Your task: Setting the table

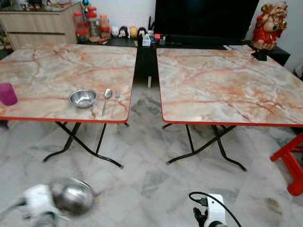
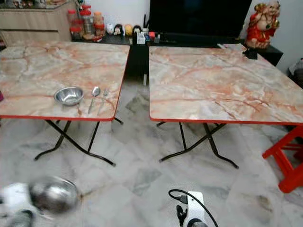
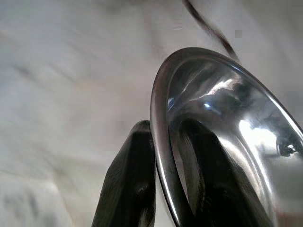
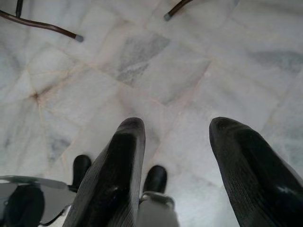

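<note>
From the head views, a steel bowl (image 1: 83, 98), spoon (image 1: 107, 96) and fork (image 1: 116, 98) lie together near the front edge of the left table (image 1: 57, 71), while a second bowl (image 1: 72, 196) hangs low over the floor. The left wrist view shows the left hand (image 3: 163, 184) pinching that bowl's rim — one finger inside, one outside. The right wrist view shows the right hand (image 4: 177, 142) spread wide over the marble floor (image 4: 189, 61), holding nothing.

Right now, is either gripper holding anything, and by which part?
Left gripper holds a steel bowl by its rim, one of its fingers on each side. Right gripper is open, holding nothing.
</note>
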Controlling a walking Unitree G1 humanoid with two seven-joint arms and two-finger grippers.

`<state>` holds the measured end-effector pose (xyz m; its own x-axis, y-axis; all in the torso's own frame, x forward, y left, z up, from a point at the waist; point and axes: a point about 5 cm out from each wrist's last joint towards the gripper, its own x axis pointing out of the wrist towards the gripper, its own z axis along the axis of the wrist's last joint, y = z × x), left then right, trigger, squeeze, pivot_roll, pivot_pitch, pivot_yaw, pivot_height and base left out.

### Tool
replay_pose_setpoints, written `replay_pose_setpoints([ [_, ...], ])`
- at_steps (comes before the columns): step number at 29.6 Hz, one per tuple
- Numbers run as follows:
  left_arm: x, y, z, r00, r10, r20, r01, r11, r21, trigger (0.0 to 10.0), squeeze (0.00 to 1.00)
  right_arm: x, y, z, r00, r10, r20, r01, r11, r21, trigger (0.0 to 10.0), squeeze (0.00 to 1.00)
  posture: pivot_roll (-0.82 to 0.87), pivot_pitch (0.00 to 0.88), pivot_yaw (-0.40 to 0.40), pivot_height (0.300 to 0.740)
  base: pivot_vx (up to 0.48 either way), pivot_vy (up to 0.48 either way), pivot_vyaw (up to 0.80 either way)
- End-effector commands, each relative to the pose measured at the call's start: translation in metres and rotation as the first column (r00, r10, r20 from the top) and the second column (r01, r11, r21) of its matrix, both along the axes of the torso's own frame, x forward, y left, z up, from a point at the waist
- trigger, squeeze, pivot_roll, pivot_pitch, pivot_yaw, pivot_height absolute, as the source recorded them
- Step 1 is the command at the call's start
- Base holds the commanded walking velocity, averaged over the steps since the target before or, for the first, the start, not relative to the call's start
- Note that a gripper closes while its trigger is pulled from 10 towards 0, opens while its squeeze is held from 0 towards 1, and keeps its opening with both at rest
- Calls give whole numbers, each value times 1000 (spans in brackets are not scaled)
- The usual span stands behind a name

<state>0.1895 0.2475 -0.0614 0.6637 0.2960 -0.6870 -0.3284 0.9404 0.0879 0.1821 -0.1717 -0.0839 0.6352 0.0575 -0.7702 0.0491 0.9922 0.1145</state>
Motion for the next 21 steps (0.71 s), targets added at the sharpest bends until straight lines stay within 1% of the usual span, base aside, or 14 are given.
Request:
replay_pose_setpoints([
  [1,2,-8,-5,995,-75,-62,75,997,-2,10000,0,4,-3,2,1000,-15,6,15,1000,-5,10000,0,103,0,-62,740,0,0,0],
  [2,4,-13,-5,996,-67,-55,66,997,-27,10000,0,4,-3,2,1000,-17,9,17,1000,-8,10000,0,93,0,-58,740,0,0,0],
  [3,4,-14,-5,997,-64,-51,63,997,-33,10000,0,4,-3,2,1000,-17,9,17,1000,-8,10000,0,93,0,-58,740,0,0,0],
  [5,7,-21,-6,995,-83,-49,80,995,-54,10000,0,5,-4,3,999,-30,14,30,1000,-5,10000,0,92,0,-58,740,0,0,0],
  [6,11,-27,-5,995,-92,-33,88,993,-84,10000,0,5,-4,3,999,-33,15,33,999,-5,10000,0,90,0,-57,740,0,0,0],
  [8,14,-30,-4,997,-72,-12,70,991,-115,10000,0,5,-5,3,999,-33,15,33,999,-5,10000,0,83,0,-54,740,0,0,0],
  [9,18,-30,-3,1000,-4,22,8,982,-186,10000,0,5,-6,3,999,-38,16,38,999,-4,10000,0,82,0,-54,740,0,0,0],
  [10,18,-30,-3,1000,-4,22,8,982,-186,10000,0,5,-6,3,999,-38,16,38,999,-4,10000,0,82,0,-54,740,0,0,0],
  [11,21,-31,-1,991,115,62,-91,948,-307,10000,0,4,-7,3,999,-43,16,43,999,-4,10000,0,81,0,-55,740,0,0,0],
  [13,21,-30,-1,980,189,67,-152,918,-366,10000,0,3,-7,2,999,-45,13,45,999,-4,10000,0,82,0,-58,740,0,0,0],
  [18,16,-24,-3,962,268,43,-235,902,-361,10000,0,3,-7,2,999,-46,13,46,999,-4,10000,0,80,0,-62,740,0,0,0],
  [20,15,-25,-4,965,258,33,-232,911,-342,10000,0,4,-7,3,999,-44,15,44,999,-6,10000,0,77,0,-63,740,0,0,0],
  [21,15,-27,-5,972,235,27,-214,922,-323,10000,0,5,-7,3,999,-41,17,41,999,-9,10000,0,76,0,-66,740,0,0,0],
])
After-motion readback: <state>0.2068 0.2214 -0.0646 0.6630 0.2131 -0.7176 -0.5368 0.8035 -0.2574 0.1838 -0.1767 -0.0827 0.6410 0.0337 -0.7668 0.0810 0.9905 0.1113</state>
